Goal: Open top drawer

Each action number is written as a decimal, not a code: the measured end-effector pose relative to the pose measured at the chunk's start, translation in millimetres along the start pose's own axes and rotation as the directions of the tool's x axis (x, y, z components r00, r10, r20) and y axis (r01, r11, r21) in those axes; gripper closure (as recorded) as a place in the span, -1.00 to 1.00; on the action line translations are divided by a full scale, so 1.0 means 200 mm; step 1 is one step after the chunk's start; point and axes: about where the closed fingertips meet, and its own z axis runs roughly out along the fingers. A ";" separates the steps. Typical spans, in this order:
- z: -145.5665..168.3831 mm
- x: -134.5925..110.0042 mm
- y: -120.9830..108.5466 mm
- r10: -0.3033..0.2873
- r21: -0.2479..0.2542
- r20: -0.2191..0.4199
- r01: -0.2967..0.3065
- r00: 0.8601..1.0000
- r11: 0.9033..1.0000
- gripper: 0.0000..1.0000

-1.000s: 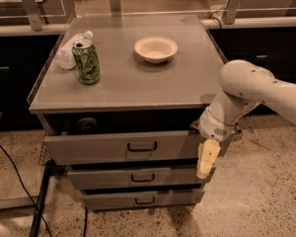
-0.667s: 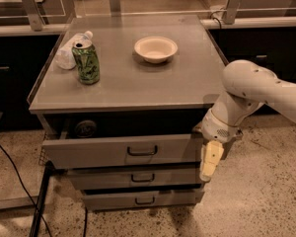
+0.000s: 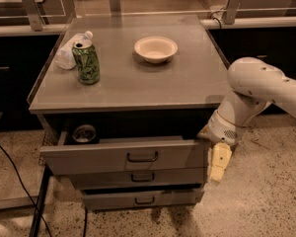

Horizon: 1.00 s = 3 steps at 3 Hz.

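The top drawer (image 3: 123,157) is the widest grey front, with a small dark loop handle (image 3: 142,157) at its centre. It stands pulled out from the cabinet, and a round can top (image 3: 84,133) shows inside at the left. My gripper (image 3: 218,163) hangs just off the drawer's right end, its pale fingers pointing down. It holds nothing that I can see. The white arm (image 3: 259,90) reaches in from the right.
Two narrower drawer fronts (image 3: 138,177) sit below. On the cabinet top (image 3: 138,78) stand a green can (image 3: 86,62), a plastic bottle lying down (image 3: 69,51) and a cream bowl (image 3: 156,49). A dark cable (image 3: 15,172) runs along the floor at left.
The arm and gripper have moved slightly along with the drawer, staying at its right end. The top drawer has slid further out.
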 end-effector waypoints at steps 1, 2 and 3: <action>-0.02 0.00 0.10 -0.003 -0.054 -0.005 0.002 1.000 0.999 -1.00; -0.02 0.00 0.21 0.001 -0.135 -0.014 -0.002 1.000 0.991 -1.00; -0.02 0.02 0.27 0.012 -0.188 -0.030 -0.017 0.999 0.982 -1.00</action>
